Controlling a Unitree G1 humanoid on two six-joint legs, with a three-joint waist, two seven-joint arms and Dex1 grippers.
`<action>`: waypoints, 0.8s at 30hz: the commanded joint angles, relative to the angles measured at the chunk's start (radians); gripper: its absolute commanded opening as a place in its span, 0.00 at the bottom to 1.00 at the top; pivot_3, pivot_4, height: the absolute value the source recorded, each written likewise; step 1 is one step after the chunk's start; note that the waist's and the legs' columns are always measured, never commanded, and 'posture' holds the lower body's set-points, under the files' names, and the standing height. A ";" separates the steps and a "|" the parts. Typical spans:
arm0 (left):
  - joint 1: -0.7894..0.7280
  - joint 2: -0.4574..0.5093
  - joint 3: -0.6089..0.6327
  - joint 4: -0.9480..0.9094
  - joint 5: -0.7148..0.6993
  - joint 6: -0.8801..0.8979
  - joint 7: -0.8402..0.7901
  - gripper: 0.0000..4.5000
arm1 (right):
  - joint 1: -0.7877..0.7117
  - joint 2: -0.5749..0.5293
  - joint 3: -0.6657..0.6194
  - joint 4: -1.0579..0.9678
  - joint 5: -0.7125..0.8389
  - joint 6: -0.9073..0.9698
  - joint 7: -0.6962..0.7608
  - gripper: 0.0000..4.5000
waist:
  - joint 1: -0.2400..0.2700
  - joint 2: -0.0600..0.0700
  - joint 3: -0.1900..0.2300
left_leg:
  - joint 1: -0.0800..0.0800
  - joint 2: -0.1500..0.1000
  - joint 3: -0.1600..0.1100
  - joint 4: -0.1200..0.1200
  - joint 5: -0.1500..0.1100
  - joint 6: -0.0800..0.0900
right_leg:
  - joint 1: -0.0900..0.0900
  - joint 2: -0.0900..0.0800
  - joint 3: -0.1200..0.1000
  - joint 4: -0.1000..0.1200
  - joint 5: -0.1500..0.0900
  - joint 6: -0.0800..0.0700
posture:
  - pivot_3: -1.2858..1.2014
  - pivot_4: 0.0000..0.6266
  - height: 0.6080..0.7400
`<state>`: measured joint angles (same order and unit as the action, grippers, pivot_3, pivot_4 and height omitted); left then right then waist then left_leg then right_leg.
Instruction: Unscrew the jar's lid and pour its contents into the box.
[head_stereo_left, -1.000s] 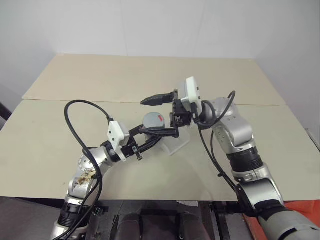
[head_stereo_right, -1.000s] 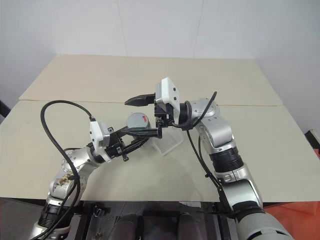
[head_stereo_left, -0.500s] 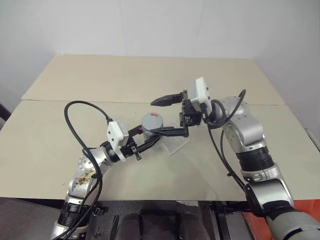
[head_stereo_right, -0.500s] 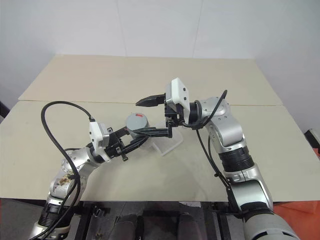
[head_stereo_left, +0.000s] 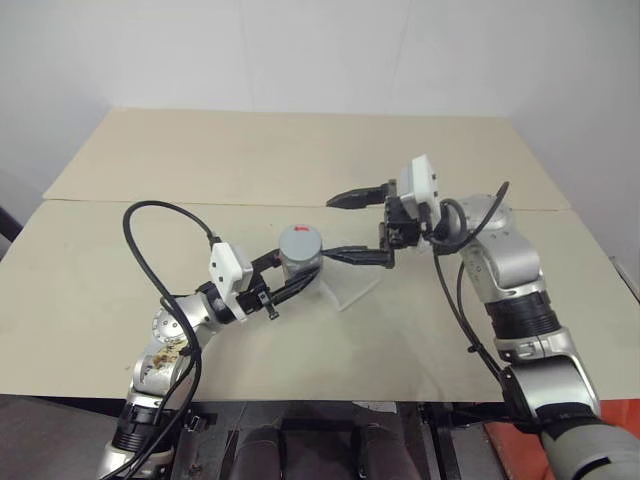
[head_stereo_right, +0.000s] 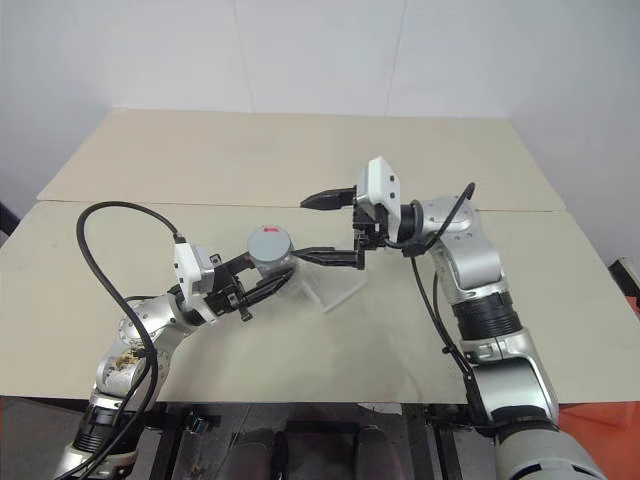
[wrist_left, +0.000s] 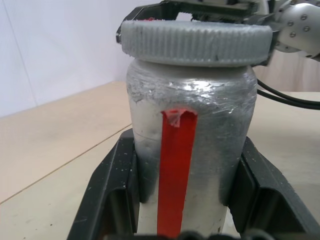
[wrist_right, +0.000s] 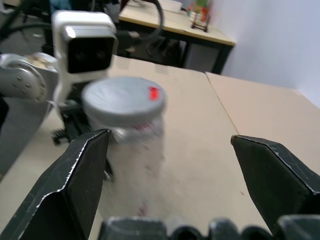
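Left eye view: I've got the jar (head_stereo_left: 301, 255) upright, off the worktop (head_stereo_left: 300, 160), pinched low on its body by the left gripper (head_stereo_left: 300, 277). Left wrist view confirms it: both black fingers (wrist_left: 112, 185) are pressed onto the jar's sides, red strip on the label facing the cam. The lid (head_stereo_left: 300, 240) is on top of the jar, grey w/ ribbed edge and a small red mark near its rim.

The right gripper (head_stereo_left: 345, 227) points in from the robot's right, roughly level, fingers spread wide and holding nothing. Its upper finger sits above and to the right of the lid, the lower one reaches toward the jar's side just under lid height. In the head views I can't tell if the lower tip touches the jar. In the right wrist view the jar sits near the gripper's one finger (wrist_right: 80, 175), not centred betw. the two, w/ a clear gap to the other finger.

The box (head_stereo_left: 345, 288) is on the worktop to the right of the jar and a little nearer me, partly hidden by it, clear plastic, just beside the left gripper's tips. Contents of the box: can't make out.
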<state>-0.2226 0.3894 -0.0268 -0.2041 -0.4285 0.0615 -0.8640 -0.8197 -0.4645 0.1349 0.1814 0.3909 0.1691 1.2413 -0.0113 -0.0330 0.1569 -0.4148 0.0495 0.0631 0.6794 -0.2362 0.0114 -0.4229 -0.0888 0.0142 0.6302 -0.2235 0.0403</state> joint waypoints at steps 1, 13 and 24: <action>-0.014 -0.001 -0.004 -0.023 -0.001 -0.034 -0.014 0.42 | -0.024 -0.015 -0.036 0.006 -0.013 -0.036 -0.007 0.99 | 0.000 0.000 0.000 | 0.000 0.000 0.000 0.000 0.000 0.000 | 0.000 0.000 0.000 0.000 0.000 0.000 | 0.52 0.24 1.00; -0.020 -0.012 -0.016 -0.014 0.016 -0.046 -0.007 0.42 | 0.045 -0.013 -0.001 -0.269 0.047 0.087 -0.024 0.99 | -0.003 0.000 0.000 | 0.000 0.000 0.000 0.000 0.000 0.000 | -0.001 0.000 0.000 0.001 0.000 0.000 | 0.52 0.24 1.00; -0.026 -0.024 -0.023 -0.011 0.025 -0.050 -0.009 0.42 | 0.028 0.109 0.070 -0.311 -0.005 0.139 -0.174 0.99 | 0.000 0.000 0.000 | 0.000 0.000 0.000 0.000 0.000 0.000 | 0.000 0.000 0.000 0.001 0.000 0.000 | 0.52 0.24 1.00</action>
<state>-0.2310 0.3692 -0.0463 -0.2013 -0.3958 0.0284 -0.8745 -0.7684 -0.3605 0.2103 -0.1117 0.3939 0.3000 1.0950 -0.0111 -0.0329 0.1570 -0.4148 0.0496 0.0628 0.6797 -0.2362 0.0113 -0.4229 -0.0887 0.0142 0.6308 -0.2235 0.0403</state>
